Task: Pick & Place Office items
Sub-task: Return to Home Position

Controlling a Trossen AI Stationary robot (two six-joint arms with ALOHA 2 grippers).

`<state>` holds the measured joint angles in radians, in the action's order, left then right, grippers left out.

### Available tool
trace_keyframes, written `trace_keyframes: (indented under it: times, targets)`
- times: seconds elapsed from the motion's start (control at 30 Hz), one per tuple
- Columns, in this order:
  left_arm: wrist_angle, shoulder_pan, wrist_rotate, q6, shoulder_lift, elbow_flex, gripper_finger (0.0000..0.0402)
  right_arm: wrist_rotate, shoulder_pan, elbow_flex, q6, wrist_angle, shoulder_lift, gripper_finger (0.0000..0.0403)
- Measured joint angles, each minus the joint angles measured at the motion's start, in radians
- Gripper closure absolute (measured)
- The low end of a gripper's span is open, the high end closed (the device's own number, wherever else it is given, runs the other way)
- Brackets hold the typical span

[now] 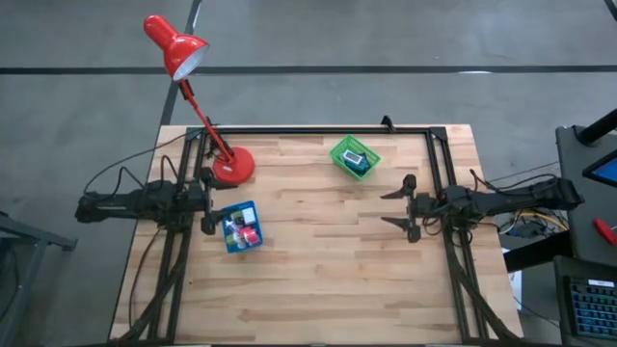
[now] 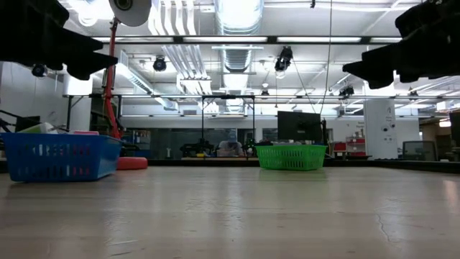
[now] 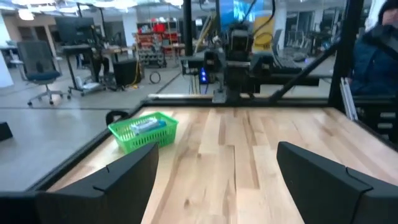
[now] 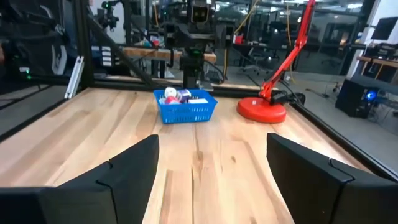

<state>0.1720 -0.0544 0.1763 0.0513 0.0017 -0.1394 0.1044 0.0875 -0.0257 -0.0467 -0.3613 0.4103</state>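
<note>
High view: office items (image 1: 242,227) in blue basket (image 1: 228,244); left tool (image 1: 206,202), right tool (image 1: 396,208) gape.

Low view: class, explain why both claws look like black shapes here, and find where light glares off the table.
Low view: the left claw and right claw hang against bright ceiling lights, so they show as backlit silhouettes; a pale sheen runs down the middle of the table. High view: the same wood is lit evenly, with no glare.
</note>
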Motion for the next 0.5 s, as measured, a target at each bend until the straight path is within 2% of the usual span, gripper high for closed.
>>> trace_keyframes:
  times: [0.5]
  targets:
    - [-0.008, 0.0, 0.057, -0.03, 0.0, -0.003, 0.0069, -0.029, 0.0, 0.0, -0.008, 0.338, -0.409, 0.017]
